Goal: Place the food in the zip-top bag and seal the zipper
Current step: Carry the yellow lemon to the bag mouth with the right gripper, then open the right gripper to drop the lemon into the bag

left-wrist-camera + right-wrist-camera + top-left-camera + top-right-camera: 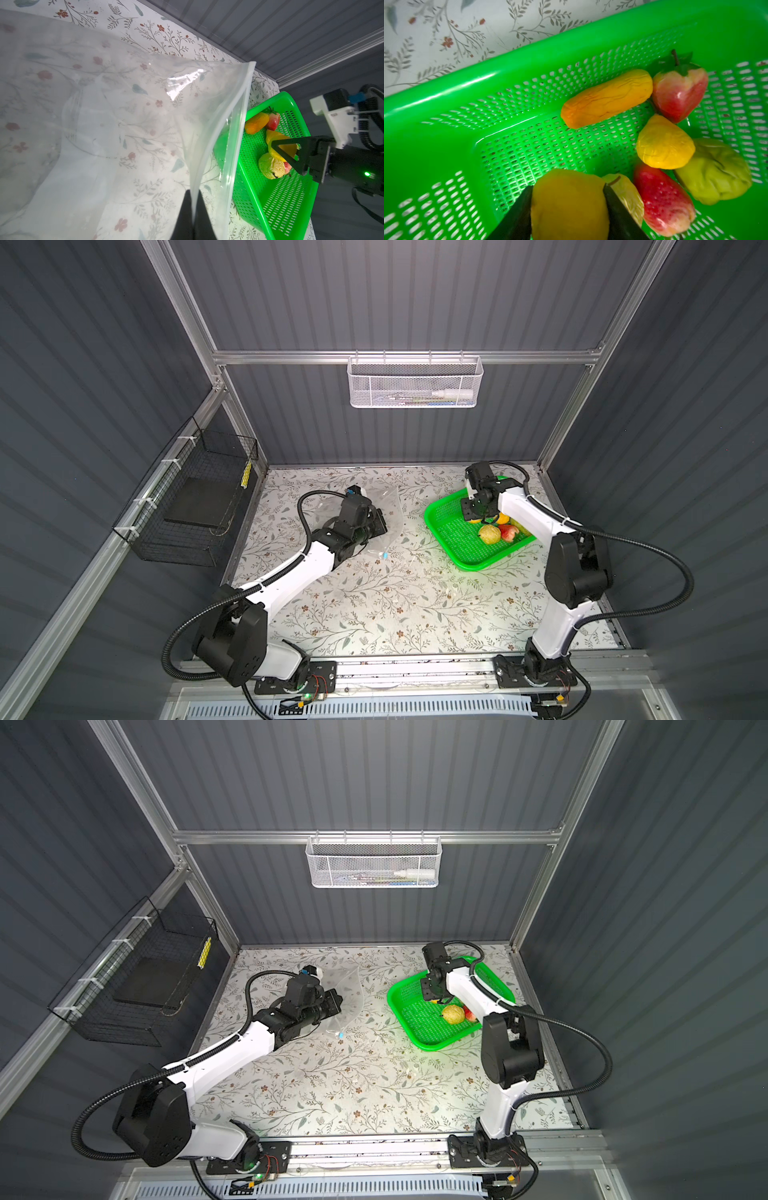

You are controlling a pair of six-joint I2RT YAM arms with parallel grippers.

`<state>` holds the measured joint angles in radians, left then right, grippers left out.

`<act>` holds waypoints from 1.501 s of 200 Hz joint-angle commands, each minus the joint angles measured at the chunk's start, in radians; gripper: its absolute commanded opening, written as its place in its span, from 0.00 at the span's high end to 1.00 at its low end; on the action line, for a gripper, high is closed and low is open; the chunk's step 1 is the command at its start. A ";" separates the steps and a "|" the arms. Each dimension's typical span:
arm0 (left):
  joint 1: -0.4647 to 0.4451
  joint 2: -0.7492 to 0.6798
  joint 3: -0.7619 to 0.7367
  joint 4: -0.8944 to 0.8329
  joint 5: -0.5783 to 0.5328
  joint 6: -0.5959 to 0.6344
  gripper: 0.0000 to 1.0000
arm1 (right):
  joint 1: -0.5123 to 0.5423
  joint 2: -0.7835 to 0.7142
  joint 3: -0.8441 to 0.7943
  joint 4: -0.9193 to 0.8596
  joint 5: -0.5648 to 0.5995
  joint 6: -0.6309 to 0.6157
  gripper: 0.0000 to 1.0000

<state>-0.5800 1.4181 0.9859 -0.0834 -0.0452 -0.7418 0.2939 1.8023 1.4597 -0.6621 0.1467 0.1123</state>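
The zip-top bag (388, 506) (353, 986) lies clear and crinkled at the back left of the table. My left gripper (193, 193) (379, 523) is shut on one lip of its mouth and holds that lip up. The zipper (243, 116) runs along that lip, with its blue slider (386, 556) near the table. The food sits in a green perforated basket (457, 549) (446, 116). It includes an orange oblong piece (606, 97), two red fruits (679, 93), a yellow piece (662, 143) and a green one (714, 172). My right gripper (568, 199) (476, 517) is around a yellow fruit (569, 205) inside the basket.
A white mesh basket (413, 381) hangs on the back rail. A black wire basket (195, 497) is fixed to the left wall. Grey walls close in the flowered table (374, 605) on three sides.
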 commanded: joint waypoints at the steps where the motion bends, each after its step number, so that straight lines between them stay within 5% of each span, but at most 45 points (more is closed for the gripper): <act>1: -0.001 -0.023 -0.014 0.002 -0.003 -0.002 1.00 | -0.004 -0.084 -0.034 0.028 -0.081 0.033 0.50; 84: -0.001 -0.013 0.002 0.012 0.029 0.004 1.00 | 0.094 -0.335 -0.133 0.267 -0.449 0.168 0.50; 124: -0.001 -0.016 0.006 0.014 0.043 0.004 1.00 | 0.180 -0.317 -0.180 0.558 -0.680 0.343 0.51; 177: -0.001 -0.036 0.010 -0.003 0.027 0.003 1.00 | 0.256 -0.207 -0.227 0.868 -0.804 0.544 0.52; 213: -0.001 -0.052 0.013 -0.006 0.021 -0.005 1.00 | 0.280 -0.132 -0.240 0.969 -0.838 0.621 0.52; 300: -0.001 -0.091 0.013 -0.009 0.013 -0.010 1.00 | 0.290 -0.057 -0.272 0.887 -0.740 0.556 0.52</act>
<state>-0.5800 1.3563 0.9859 -0.0837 -0.0257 -0.7422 0.5755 1.7206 1.2026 0.2382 -0.6304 0.6945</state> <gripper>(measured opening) 0.042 0.484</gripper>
